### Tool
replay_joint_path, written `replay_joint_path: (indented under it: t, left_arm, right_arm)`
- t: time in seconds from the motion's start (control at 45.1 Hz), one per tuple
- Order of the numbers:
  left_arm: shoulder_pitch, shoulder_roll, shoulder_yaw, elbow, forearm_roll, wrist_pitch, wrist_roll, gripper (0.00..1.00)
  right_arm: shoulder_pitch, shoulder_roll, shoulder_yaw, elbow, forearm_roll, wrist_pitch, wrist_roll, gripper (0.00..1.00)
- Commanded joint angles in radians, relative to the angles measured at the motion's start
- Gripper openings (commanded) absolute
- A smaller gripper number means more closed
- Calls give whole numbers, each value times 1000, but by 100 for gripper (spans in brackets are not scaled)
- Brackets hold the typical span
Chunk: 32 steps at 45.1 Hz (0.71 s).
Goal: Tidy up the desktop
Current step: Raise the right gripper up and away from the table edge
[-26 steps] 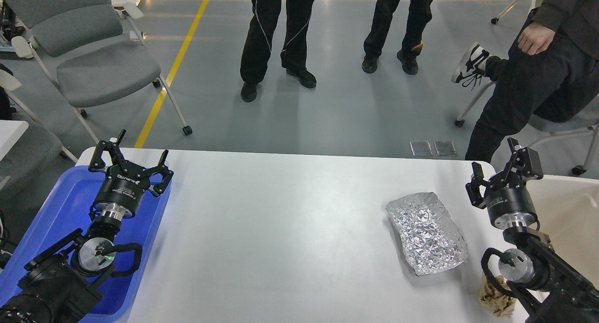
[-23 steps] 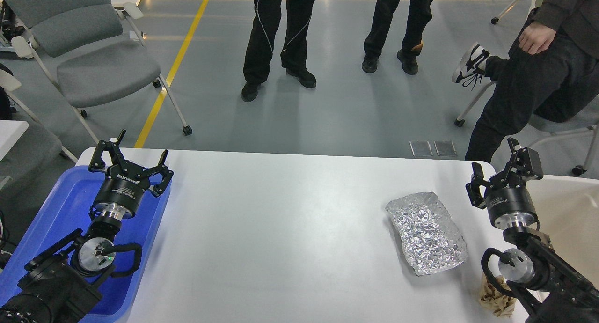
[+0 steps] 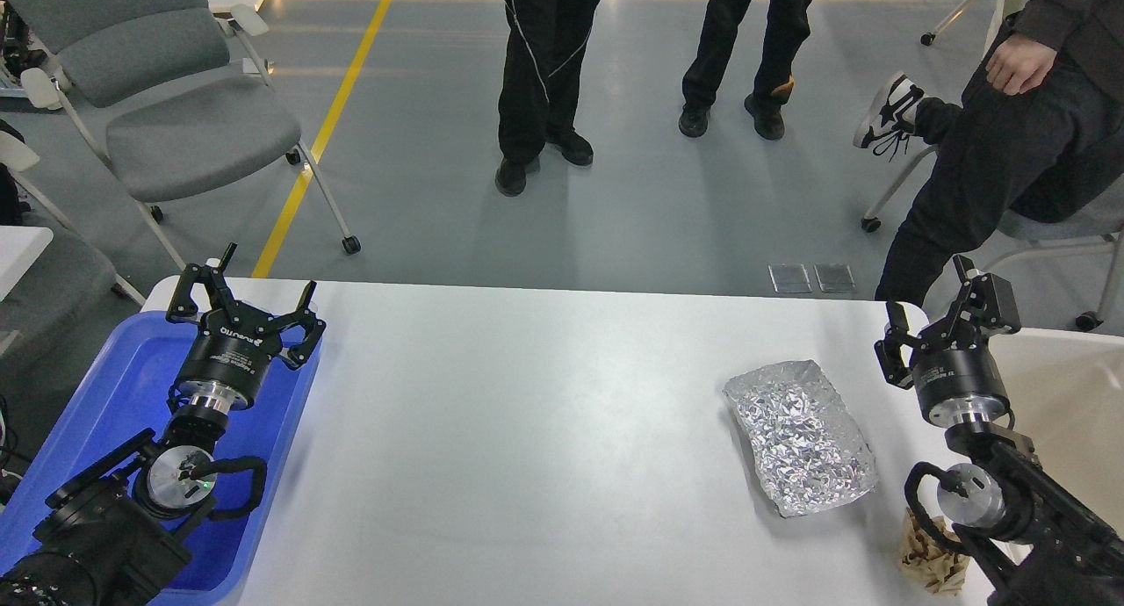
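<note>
The white desktop fills the lower middle of the head view. A crumpled sheet of silver foil lies flat on it toward the right. A small tan crumpled wrapper sits at the front right edge, partly behind my right arm. My left gripper is open and empty above the far end of the blue tray. My right gripper is open and empty, to the right of the foil near the table's right edge.
A beige bin stands past the table's right edge. A grey chair is at the back left. Three people stand or sit beyond the far edge, one seated at the right.
</note>
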Motion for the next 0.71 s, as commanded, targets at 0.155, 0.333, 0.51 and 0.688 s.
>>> replay_joint_path:
  t: [0.155,0.333,0.51,0.688]
  left_arm:
    - [0,0,0,0,-1,0,0,100]
    - [0,0,0,0,1,0,0,100]
    - [-2,0,1,0,1,-2,0,100]
    - [-2,0,1,0,1,-2,0,100]
  right_arm:
    - [20,-35,-5,43,17,5,-127,100]
    - [49,-188,-95,133,17,12,-139,100]
    - [96,-326,-189,221,17,14,-295,100]
    - [187,-452,-285,276,23,14,-366,100]
